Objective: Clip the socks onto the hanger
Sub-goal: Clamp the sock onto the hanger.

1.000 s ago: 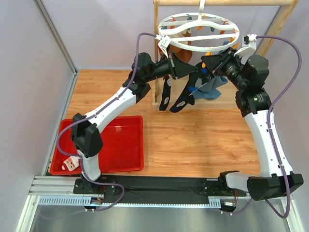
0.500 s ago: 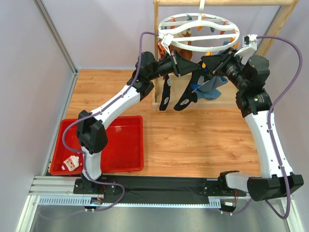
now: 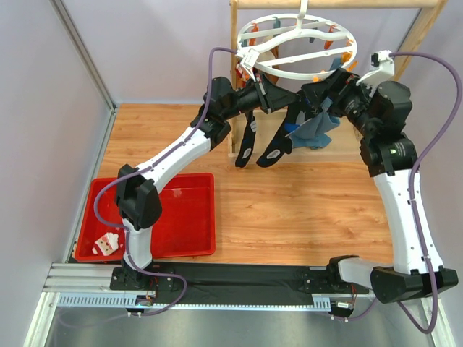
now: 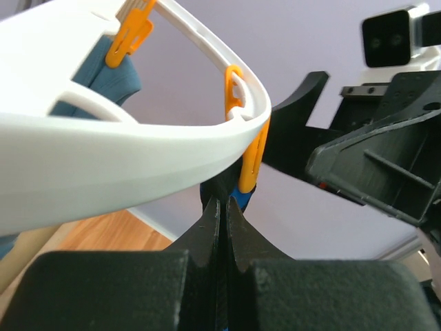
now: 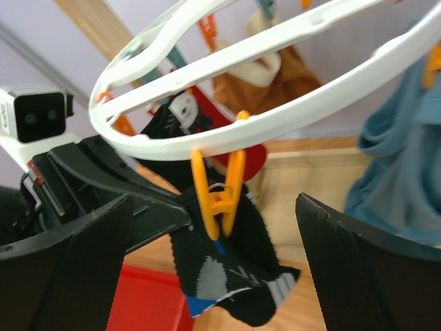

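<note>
Where the arms are bolted down, a red tray [image 3: 181, 210] sits on the wooden surface [image 3: 304, 210] by the left arm. The red Christmas sock [image 3: 107, 246] lies in the tray's near left corner.

Farther back, both arms reach up to the hanger [image 3: 296, 74]. The left gripper [image 4: 220, 214] has its jaws pressed tight together. Their tips sit at the top of a black sock [image 5: 227, 276], right under an orange clip [image 5: 219, 193]. I cannot tell if any cloth is caught between them. The right gripper [image 5: 213, 200] has its jaws spread wide, one on each side of that clip, and they hold nothing.

The clip bites the black sock, so the sock hangs from the white ring. Another black sock [image 3: 246, 141] hangs beside it. A blue-grey cloth [image 3: 318, 130] hangs by the right arm. At the very back, the hanger hangs by its hook from a pale wooden frame [image 3: 235, 87].
</note>
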Motion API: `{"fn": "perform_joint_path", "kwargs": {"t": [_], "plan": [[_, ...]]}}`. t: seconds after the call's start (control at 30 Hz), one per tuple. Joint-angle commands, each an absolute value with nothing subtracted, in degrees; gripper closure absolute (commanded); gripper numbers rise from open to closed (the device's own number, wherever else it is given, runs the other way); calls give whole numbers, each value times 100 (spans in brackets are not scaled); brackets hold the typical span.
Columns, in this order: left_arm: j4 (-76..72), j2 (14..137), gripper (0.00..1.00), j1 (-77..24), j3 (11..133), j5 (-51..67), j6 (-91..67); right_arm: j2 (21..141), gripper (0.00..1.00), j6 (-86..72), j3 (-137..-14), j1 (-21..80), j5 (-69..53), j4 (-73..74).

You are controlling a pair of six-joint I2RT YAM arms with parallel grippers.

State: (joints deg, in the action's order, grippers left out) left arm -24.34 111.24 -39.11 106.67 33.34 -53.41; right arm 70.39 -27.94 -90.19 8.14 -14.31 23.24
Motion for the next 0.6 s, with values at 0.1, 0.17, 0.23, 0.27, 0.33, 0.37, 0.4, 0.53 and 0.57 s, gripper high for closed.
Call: {"fn": "perform_joint_path", "kwargs": {"t": [0.1,0.17,0.23,0.27,0.33,0.37,0.4,0.53,0.57], "plan": [[-2163,10644,100,-3946,10828,3164,-4966,6417,0,-1873,-9396,160,-517,3085],[-2048,10635,100,-3955,10881,3120,-4931,6346,0,-1959,-9282,-513,-650,2998],[-1934,10652,100,-3946,10951,3129,-4931,6363,4,-2030,-8975,-938,-1097,2787],[-1934,10661,100,-3946,10960,3155,-4931,6459,7,-2048,-8834,-1288,-1273,2490],[-1846,10652,100,-3946,10977,3129,-4922,6643,16,-2022,-8405,-1537,-2063,2050],[-1811,10644,100,-3946,10986,3120,-4904,6871,19,-2004,-8237,-1642,-2344,1465],[-1732,10635,100,-3946,11004,3103,-4887,7047,21,-1865,-8114,-1670,-2677,1198],[-1512,10635,100,-3946,11118,3129,-4834,7575,17,-1889,-7402,-1644,-3946,-365],[-1451,10635,100,-3946,11136,3112,-4825,7646,15,-1898,-7148,-1600,-3964,-996]]}}
